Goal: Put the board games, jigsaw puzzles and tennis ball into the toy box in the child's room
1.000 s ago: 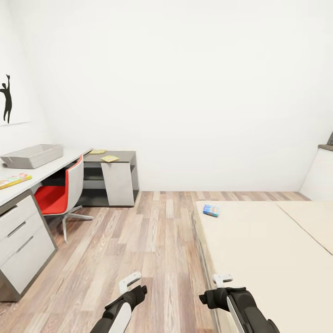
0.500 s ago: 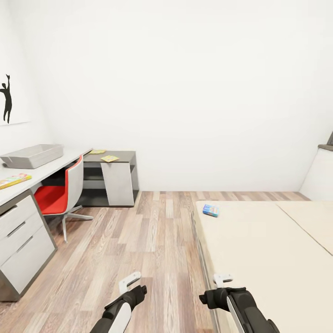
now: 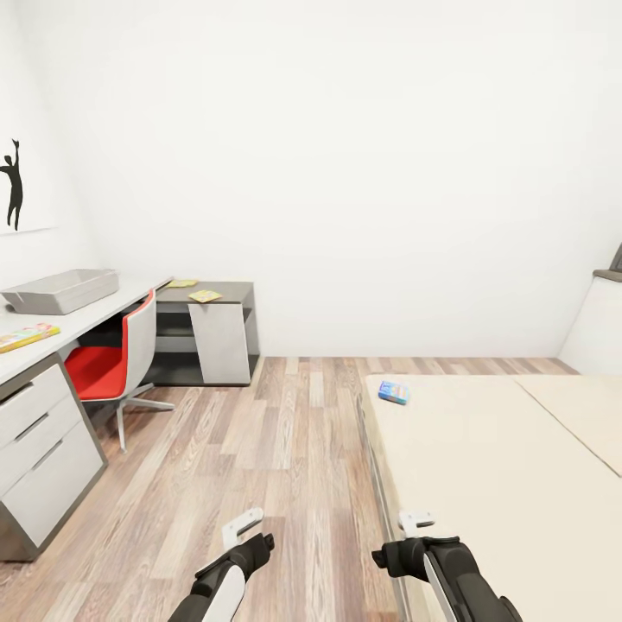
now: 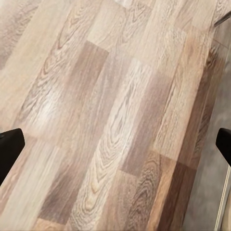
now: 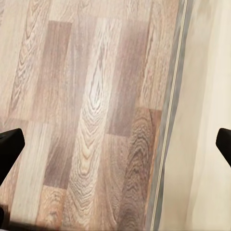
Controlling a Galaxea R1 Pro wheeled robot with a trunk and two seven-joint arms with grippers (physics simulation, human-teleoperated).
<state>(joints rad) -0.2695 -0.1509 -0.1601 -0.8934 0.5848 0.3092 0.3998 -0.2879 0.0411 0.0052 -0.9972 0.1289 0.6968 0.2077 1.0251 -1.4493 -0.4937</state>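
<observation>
Stood between table [image 3: 82,321] and bed [image 3: 484,466] | left gripper [image 4: 115,144] and right gripper [image 5: 115,142] spread wide, empty, held low for travel | blue board game [image 3: 394,392] on bed corner (nearest pickup) | toy box [image 3: 60,290] waiting on table

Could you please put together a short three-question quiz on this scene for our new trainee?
1. True or false: the small blue board game lies on the bed near its far corner.
2. Which stands on the table beyond the colourful board game?
A. a lamp
B. the toy box
C. a tennis racket
3. Fill in: the red chair stands on the wood floor, tucked against the ____.

Key
1. True.
2. B.
3. table. Both the left gripper and the right gripper are open and empty, hanging above the floor.
</observation>
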